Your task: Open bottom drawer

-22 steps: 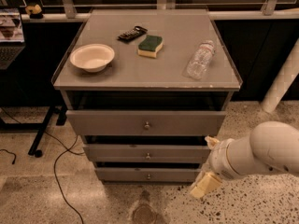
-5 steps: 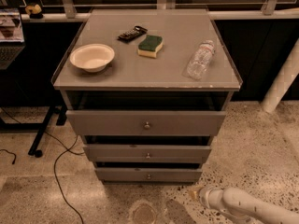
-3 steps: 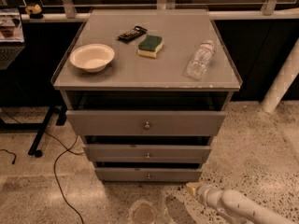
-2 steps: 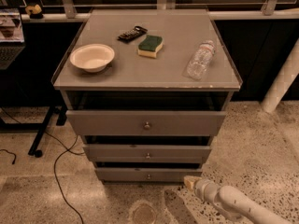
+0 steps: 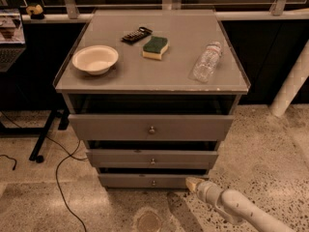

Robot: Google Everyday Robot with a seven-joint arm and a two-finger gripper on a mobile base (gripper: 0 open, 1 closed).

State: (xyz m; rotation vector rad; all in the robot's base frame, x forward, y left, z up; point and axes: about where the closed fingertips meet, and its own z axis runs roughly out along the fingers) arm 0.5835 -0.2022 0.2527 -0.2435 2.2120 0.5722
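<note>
Pincer (image 5: 193, 183) low at bottom drawer (image 5: 130, 180).
Its tip sits by the front's right end, right of the knob (image 5: 153, 182); open or closed, cannot tell.

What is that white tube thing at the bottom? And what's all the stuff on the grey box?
The white tube is a robot's arm, and its tip is the gripper, its hand. There is one picture, looking down at a grey cabinet from the front. On top lie a bowl, a green-and-yellow sponge, a plastic bottle on its side and a small black thing. The gripper is low by the floor, at the right end of the bottom drawer, away from its knob. I see nothing in it.
</note>
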